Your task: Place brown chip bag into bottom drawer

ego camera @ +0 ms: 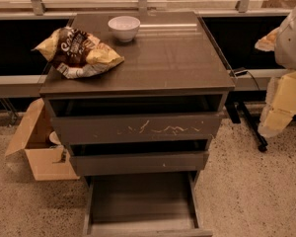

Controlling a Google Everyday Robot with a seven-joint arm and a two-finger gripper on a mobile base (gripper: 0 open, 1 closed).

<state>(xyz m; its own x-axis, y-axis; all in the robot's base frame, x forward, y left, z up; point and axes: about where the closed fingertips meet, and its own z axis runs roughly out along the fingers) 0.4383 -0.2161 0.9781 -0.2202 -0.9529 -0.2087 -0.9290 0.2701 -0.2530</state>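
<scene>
The brown chip bag (pixel 79 52) lies crumpled on the left side of the grey cabinet top (pixel 167 58), dark brown in the middle with yellow ends. The bottom drawer (pixel 140 204) is pulled out toward me below the cabinet, showing a flat, bare grey floor. My gripper (pixel 270 39) is at the far right edge of the view with the white and yellowish arm (pixel 286 95), level with the cabinet top and well to the right of it, far from the bag. It holds nothing that I can see.
A white bowl (pixel 124 27) stands at the back of the cabinet top, right of the bag. The scratched top drawer (pixel 138 127) and the middle drawer (pixel 138 162) are slightly out. An open cardboard box (pixel 37 147) sits on the floor left of the cabinet. A window ledge runs behind.
</scene>
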